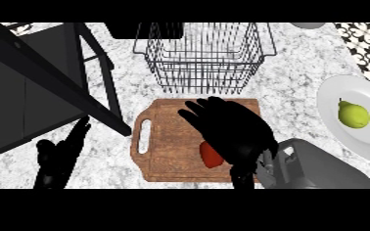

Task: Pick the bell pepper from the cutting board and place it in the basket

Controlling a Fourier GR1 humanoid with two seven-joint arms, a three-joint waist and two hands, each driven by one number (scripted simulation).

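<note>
Seen from above, a wooden cutting board [170, 142] lies at the centre of a marble counter, and the robot's right hand [231, 127] hangs over its right half, fingers spread and only slightly bent, holding nothing — the red bell pepper [210, 155] shows just under the palm, near the board's front edge. This looks like the reach-and-grasp step: the fingers would next need to close round the pepper, then lift it to the wire basket [204, 54] just beyond the board's far edge. The left hand [61, 151] rests left of the board, fingers straight, while a pear [353, 113] sits on a white plate [332, 90] to the board's right.
</note>
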